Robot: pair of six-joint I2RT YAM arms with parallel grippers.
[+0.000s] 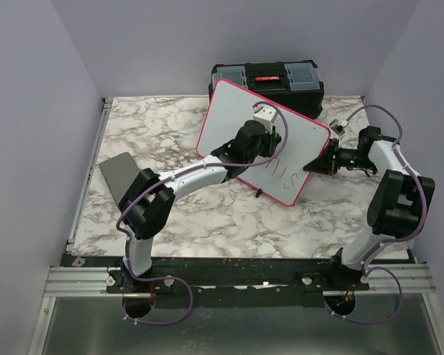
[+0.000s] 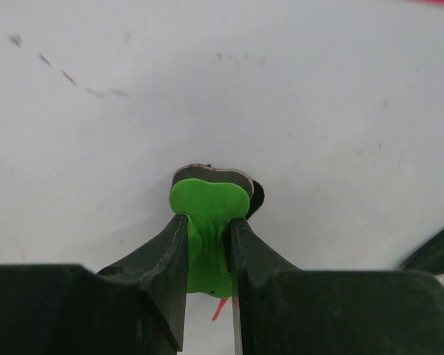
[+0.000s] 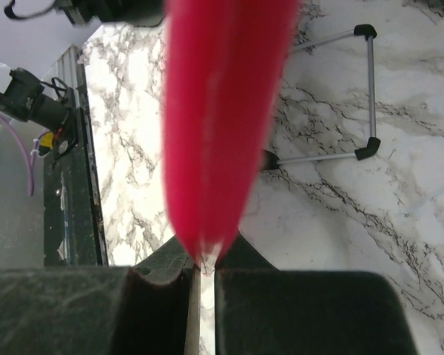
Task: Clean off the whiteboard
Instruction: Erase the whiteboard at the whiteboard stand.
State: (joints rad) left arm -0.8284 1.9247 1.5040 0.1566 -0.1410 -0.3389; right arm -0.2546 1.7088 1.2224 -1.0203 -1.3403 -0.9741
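Observation:
The whiteboard [image 1: 237,118], white with a pink-red rim, stands tilted at the middle back of the table, with red handwriting [image 1: 285,175] near its lower right edge. My left gripper [image 1: 272,150] is over the board face, shut on a green eraser [image 2: 207,211] that presses against the white surface [image 2: 207,89]. A short red stroke [image 2: 220,309] shows just below the eraser. My right gripper [image 1: 314,164] is shut on the board's right rim [image 3: 222,111], which fills the right wrist view between the black jaws.
A black toolbox [image 1: 270,78] sits right behind the board. A small grey flat pad [image 1: 122,176] lies at the table's left. A metal stand leg with black feet [image 3: 370,89] rests on the marble table [image 1: 207,214]. Walls close in on three sides.

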